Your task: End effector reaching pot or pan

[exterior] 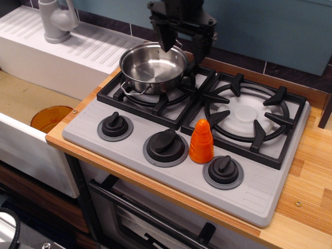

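Note:
A shiny round steel pot (152,67) with thin looped wire handles sits on the back-left burner of the grey toy stove (104,111). My black gripper (183,47) hangs over the pot's far right rim. Its two tapered fingers point down and stand apart, open and empty. The left finger is above the pot's inside edge, the right finger just outside the rim. The pot looks empty inside.
An orange ridged cone (201,141) stands on the stove front between two of the three black knobs (166,144). The right burner grate (246,114) is bare. A grey faucet (54,19) and sink with an orange dish (49,116) are on the left.

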Robot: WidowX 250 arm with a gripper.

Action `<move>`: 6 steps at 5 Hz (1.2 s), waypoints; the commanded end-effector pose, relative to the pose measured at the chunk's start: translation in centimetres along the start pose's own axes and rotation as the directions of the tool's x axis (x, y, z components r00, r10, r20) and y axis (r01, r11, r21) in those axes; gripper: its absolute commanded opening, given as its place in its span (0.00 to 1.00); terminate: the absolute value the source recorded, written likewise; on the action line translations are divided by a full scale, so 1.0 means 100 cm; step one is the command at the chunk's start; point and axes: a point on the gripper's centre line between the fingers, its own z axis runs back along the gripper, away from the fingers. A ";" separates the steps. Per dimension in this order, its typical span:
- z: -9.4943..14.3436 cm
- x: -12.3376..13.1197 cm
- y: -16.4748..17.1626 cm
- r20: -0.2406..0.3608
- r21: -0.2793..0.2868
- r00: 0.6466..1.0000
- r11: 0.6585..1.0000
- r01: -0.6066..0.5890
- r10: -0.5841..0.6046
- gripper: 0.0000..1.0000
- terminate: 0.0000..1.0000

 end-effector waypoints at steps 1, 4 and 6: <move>0.018 0.011 0.026 0.065 0.000 0.998 1.000 0.023 -0.023 1.00 0.00; -0.005 0.009 0.005 0.061 -0.027 0.996 0.997 -0.067 0.068 1.00 0.00; -0.024 0.007 -0.010 0.074 -0.050 0.993 0.995 -0.083 0.086 1.00 0.00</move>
